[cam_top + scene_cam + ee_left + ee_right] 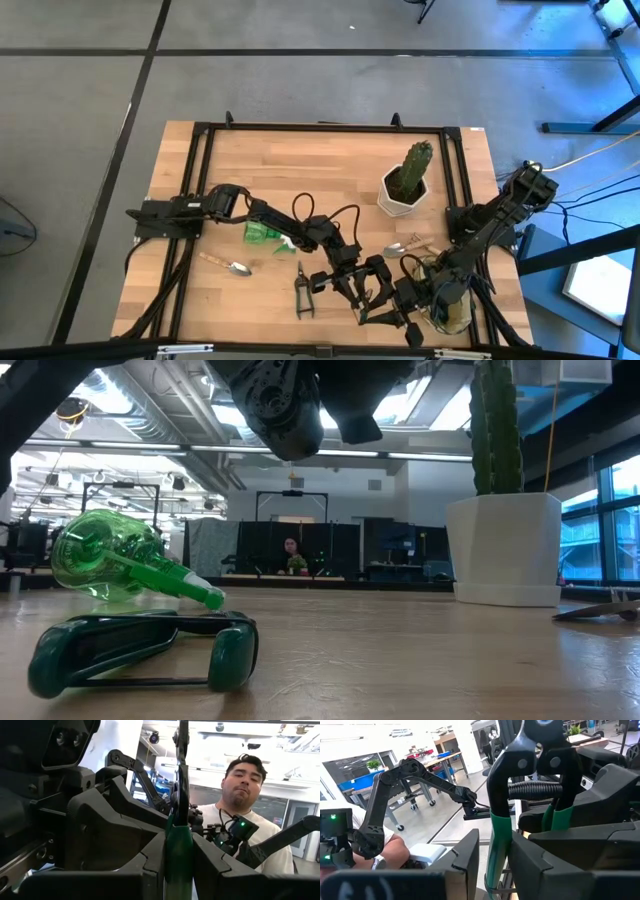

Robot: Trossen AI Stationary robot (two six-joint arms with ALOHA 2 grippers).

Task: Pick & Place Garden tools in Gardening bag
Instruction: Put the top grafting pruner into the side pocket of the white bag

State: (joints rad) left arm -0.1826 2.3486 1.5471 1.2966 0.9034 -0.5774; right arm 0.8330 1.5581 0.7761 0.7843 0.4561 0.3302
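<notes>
held shears (179,837): off the tabletop, in mid-air near the front edge, between the two arms; black blades, green grips
left pincer (179,870): pinching the held shears edge-on, fingers pressed onto the green grip
right pincer (495,862): fingers closing around one green handle, not yet pinched; both pincers seem to be on the same tool
step (judged): handover, left to right
gardening bag (455,318): front right of the tabletop, partly hidden under the right arm; about 4 o'clock from the held shears in the high view, just beside them
nearer arm: right, since the bag sits almost under it
long axis: shears stand roughly along the left pincer's reach; exact tilt unclear
left arm pose: stretched from 9 o'clock across the tabletop towards 5 o'clock, elbow low
right arm pose: folded down from 3 o'clock towards 6 o'clock, wrist facing the left arm
next move (judged): right grips, left lets go, right carries a short way to 4 o'clock and drops
second shears (303,290): flat on the tabletop, 9 o'clock of the pincers
spray bottle (120,560): lying on its side
trowels: one (232,267) left, one (403,246) near the cactus pot (404,188)
person (245,810): in front of the tabletop
</notes>
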